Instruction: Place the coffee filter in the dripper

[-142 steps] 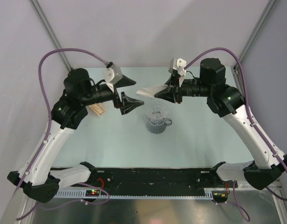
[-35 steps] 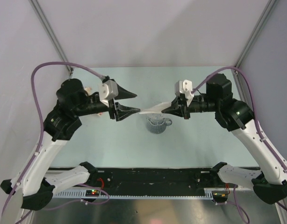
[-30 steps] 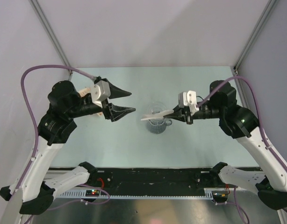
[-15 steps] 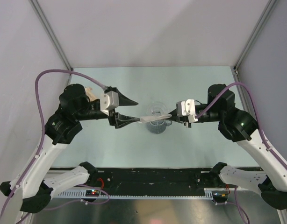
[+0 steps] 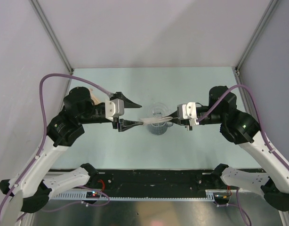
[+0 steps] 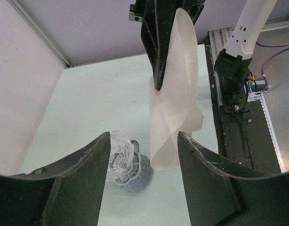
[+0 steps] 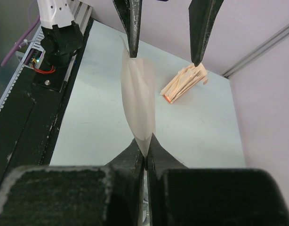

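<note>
Above the middle of the table (image 5: 205, 84), the coffee filter (image 5: 151, 120) hangs in the air between the two arms. It is high above the dripper (image 5: 158, 129), which stands on a mug beneath it. The right gripper (image 5: 174, 119) has its jaws pinched tight on one end of the paper. The left gripper (image 5: 140, 114) is partly open, its jaws either side of the filter's free end and holding nothing; whether one finger touches the paper cannot be told. The filter is partly puffed open, not yet a full cone. The pickup looks done, and what seems left is spreading the paper and lowering it into the dripper. A tan stack (image 7: 184, 81) lies at the far left.
</note>
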Controlling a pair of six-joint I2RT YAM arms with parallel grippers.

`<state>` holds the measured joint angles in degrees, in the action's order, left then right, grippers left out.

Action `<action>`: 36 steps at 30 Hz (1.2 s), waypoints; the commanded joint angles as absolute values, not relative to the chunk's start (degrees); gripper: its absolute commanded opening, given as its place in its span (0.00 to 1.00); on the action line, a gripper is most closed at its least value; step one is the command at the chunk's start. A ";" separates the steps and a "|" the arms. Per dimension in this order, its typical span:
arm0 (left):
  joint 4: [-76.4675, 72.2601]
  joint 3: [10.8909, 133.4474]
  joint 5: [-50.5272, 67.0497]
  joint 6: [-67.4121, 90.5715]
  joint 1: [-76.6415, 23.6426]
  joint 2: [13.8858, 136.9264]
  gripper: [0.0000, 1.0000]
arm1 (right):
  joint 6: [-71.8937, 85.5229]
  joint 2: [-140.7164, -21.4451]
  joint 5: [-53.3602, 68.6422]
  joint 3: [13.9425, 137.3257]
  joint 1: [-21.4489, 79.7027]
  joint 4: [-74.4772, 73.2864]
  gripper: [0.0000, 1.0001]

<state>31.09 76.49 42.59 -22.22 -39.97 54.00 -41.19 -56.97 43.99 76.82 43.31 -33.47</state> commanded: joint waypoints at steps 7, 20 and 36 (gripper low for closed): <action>30.93 79.70 39.42 -21.56 -41.14 54.67 0.70 | -43.78 -56.30 42.50 77.07 44.24 -32.60 0.11; 30.92 80.60 41.94 -20.81 -41.21 56.40 0.72 | -43.45 -56.47 41.61 76.99 44.36 -30.91 0.18; 30.92 80.18 41.52 -21.73 -43.17 59.59 0.33 | -42.68 -56.93 40.41 76.58 44.47 -31.11 0.20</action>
